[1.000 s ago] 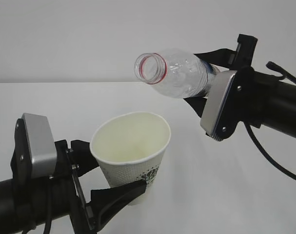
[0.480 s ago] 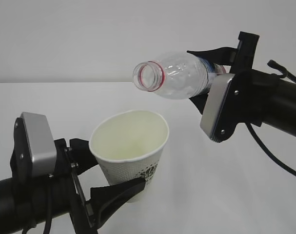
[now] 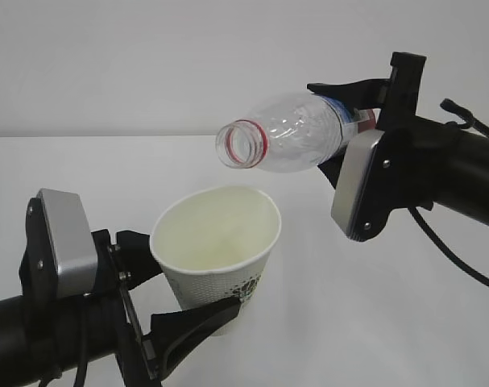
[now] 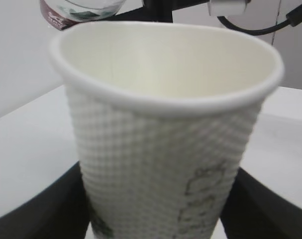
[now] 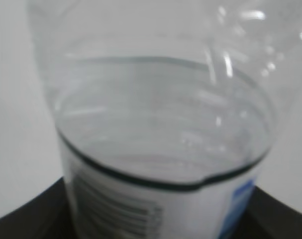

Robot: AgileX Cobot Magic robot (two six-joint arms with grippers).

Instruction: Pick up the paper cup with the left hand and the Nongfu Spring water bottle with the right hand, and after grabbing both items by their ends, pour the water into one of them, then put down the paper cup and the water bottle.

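No lettering is legible. The left hand (image 3: 200, 302) grips the embossed white paper cup (image 3: 218, 250); the right hand (image 3: 341, 129) clasps the tilted clear Nongfu Spring water bottle (image 3: 288, 133).

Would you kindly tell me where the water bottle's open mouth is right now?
In the exterior view, the water bottle is tilted, its mouth just above the paper cup, slightly toward the right.

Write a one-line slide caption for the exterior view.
Right gripper tips an uncapped water bottle above the paper cup held by the left gripper.
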